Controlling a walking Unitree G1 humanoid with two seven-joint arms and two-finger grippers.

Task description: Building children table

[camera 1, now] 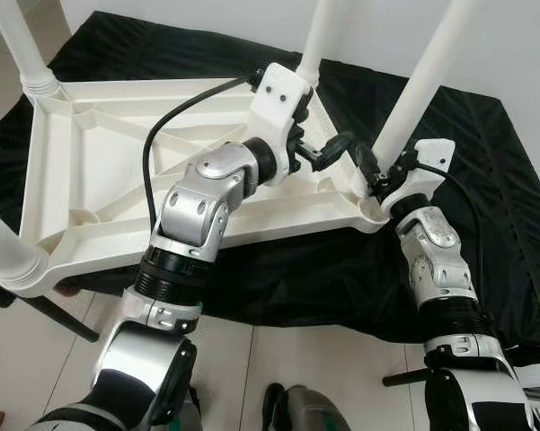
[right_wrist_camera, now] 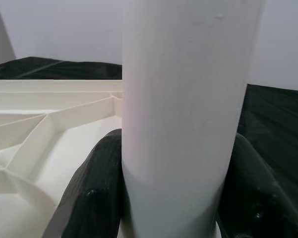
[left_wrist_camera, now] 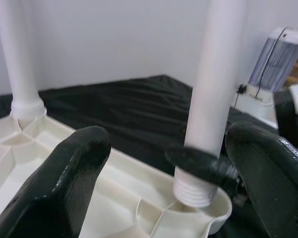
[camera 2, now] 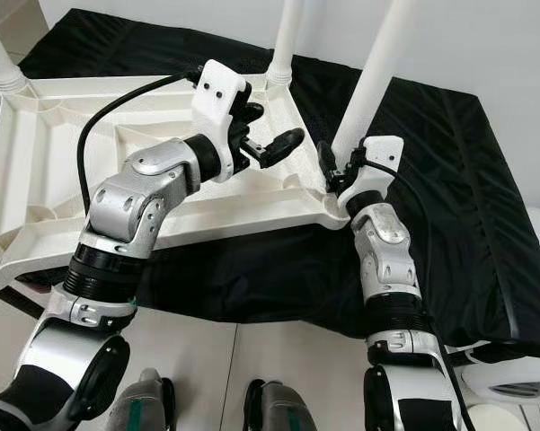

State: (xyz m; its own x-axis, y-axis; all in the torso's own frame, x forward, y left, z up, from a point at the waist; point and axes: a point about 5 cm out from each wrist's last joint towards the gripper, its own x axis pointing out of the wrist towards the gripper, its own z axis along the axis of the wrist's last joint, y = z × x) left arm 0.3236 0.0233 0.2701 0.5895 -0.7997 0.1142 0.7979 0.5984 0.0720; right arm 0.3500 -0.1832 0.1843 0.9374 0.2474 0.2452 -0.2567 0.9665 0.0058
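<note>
We see an upturned white plastic ribbed tabletop (camera 1: pixel 117 171) on a black cloth (camera 1: pixel 485 180), our right gripper (camera 1: pixel 375 176) clamped on the white plastic leg (camera 1: pixel 427 81) at its near right corner, seemingly part-threaded, our left gripper (camera 1: pixel 334 148) spread apart just left of that leg

A black cloth (camera 1: pixel 485 206) lies spread over a low surface that meets a white wall (camera 1: pixel 521 45). Pale floor tiles (camera 1: pixel 278 359) run along its near edge. Off to the robot's right stands a white appliance (left_wrist_camera: pixel 275 67) with a translucent bluish upper part and a cord.
</note>
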